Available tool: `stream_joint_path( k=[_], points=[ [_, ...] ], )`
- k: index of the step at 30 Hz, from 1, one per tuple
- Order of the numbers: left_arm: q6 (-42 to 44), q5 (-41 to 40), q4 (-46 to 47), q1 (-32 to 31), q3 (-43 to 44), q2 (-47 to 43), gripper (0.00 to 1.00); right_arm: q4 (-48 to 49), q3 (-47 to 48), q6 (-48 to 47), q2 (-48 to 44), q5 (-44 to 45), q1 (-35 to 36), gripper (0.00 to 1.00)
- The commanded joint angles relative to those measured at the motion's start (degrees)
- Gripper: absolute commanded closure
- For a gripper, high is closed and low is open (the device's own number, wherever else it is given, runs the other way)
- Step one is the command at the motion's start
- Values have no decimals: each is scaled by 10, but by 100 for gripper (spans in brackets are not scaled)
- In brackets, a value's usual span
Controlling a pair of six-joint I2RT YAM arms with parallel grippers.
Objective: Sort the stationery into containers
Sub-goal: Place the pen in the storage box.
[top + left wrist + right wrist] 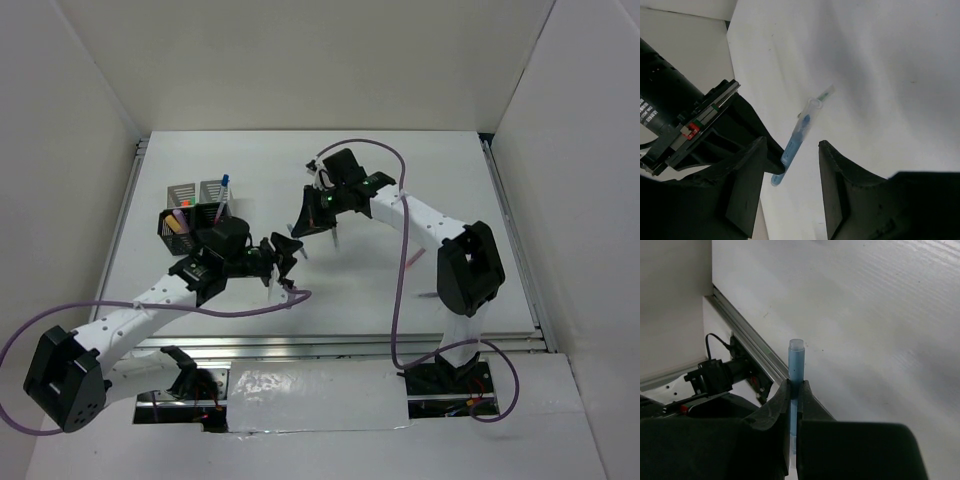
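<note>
My right gripper [303, 228] is shut on a thin blue pen [796, 362] and holds it above the table; in the right wrist view [794, 385] the pen's end sticks out past the fingertips. My left gripper [288, 248] is open right beside it. In the left wrist view [791, 145] the same blue pen [799, 135] hangs between my spread fingers, apart from both. The containers stand at the back left: two grey mesh cups [197, 189] and two black ones [178, 226]. They hold several pens, among them a white blue-capped pen [224, 186].
A thin pink pen [413, 259] and another small pen [430, 295] lie on the table by the right arm. A metal rail [747, 342] runs along the table's edge. White walls close in the table on three sides.
</note>
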Motion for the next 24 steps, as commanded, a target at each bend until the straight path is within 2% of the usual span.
stream_joint_path(
  k=[1,14,17,18,21,22,23,24],
  points=[
    [50,7,53,-5,11,21,42,22,3,30,-6,-29,1,100],
    [70,21,64,-25,15,63,43,33,-3,44,5,-62,-5,100],
    [71,22,57,-39,23,70,54,33,0,47,9,-65,-6,100],
    [71,20,54,-41,24,70,63,33,3,46,11,-65,-5,100],
    [68,17,55,-47,25,70,77,34,5,43,13,-70,-6,100],
    [62,17,56,-47,24,68,85,34,7,40,14,-83,-10,96],
    [61,12,56,-50,22,66,89,35,8,38,14,-88,-11,84],
    [60,11,57,-52,22,64,94,36,7,39,13,-93,-15,58]
  ],
)
